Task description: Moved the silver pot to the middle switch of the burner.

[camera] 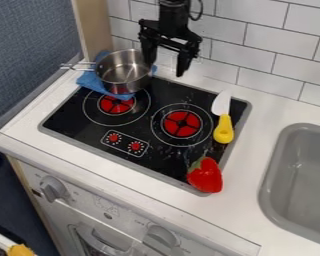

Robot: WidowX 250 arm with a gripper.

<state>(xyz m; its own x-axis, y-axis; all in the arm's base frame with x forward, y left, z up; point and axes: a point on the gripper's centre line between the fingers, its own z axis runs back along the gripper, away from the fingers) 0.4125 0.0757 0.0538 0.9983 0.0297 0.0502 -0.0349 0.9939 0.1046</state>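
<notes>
The black gripper (166, 68) hangs at the top of the camera view, its two fingers spread wide with nothing between them. Its left finger overlaps the right rim of the silver pot (122, 72); whether they touch I cannot tell. The pot stands upright at the stove's back left corner, partly over a blue cloth (91, 81), with its handle pointing left. On the black stove top (76, 115), the switch panel (125, 143) with two red knobs lies in front of and between the two red burners.
A knife with a yellow handle (223, 129) lies along the stove's right side. A red toy pepper (205, 175) rests at the front right corner. Further right is a grey sink (276, 150). A tiled wall (276, 45) rises behind, and a wooden post (94, 30) stands at the back left.
</notes>
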